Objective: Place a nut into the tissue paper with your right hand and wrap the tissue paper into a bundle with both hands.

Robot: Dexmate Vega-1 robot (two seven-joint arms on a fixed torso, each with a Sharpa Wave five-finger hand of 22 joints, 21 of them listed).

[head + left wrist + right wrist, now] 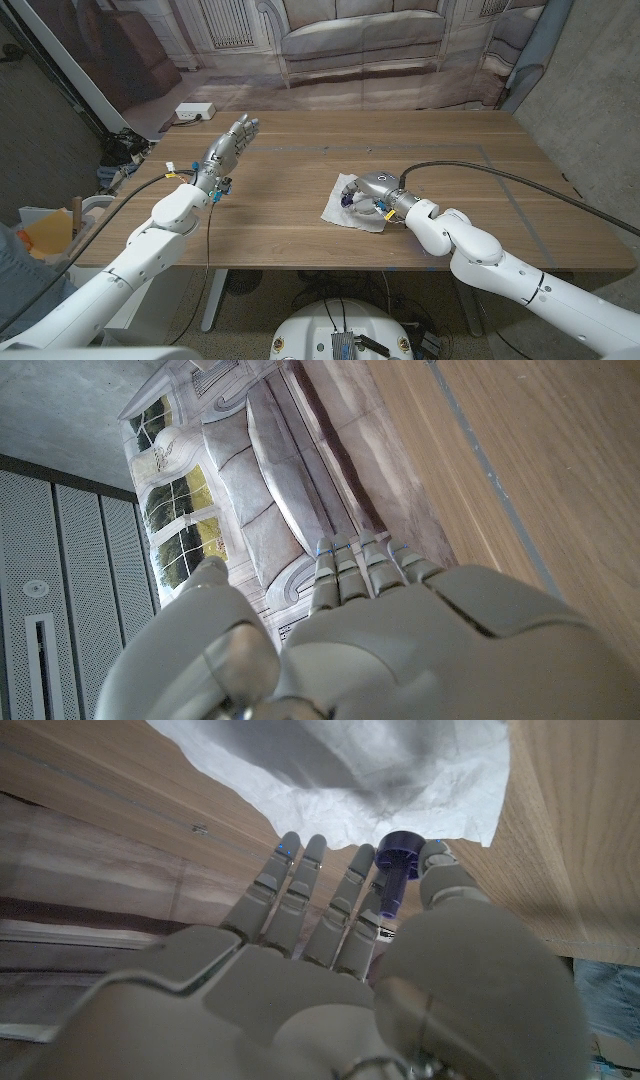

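Blue nut is pinched in the right hand, right over the tissue paper. I'd lower it to the sheet's middle before letting go. Left hand waits well off, fingers apart, empty.

1. Tissue paper: white, crumpled, grey in the folds.
2. Nut: dark blue-purple, glossy.
3. Right hand: silver-grey, blue accents at the fingertips.
4. Left hand: silver-grey; white arm casing behind.
5. Table: mid-brown wood grain, thin grey lines.
6. Backdrop: printed grey-beige sofa and panelling.
7. Box, far left: white.
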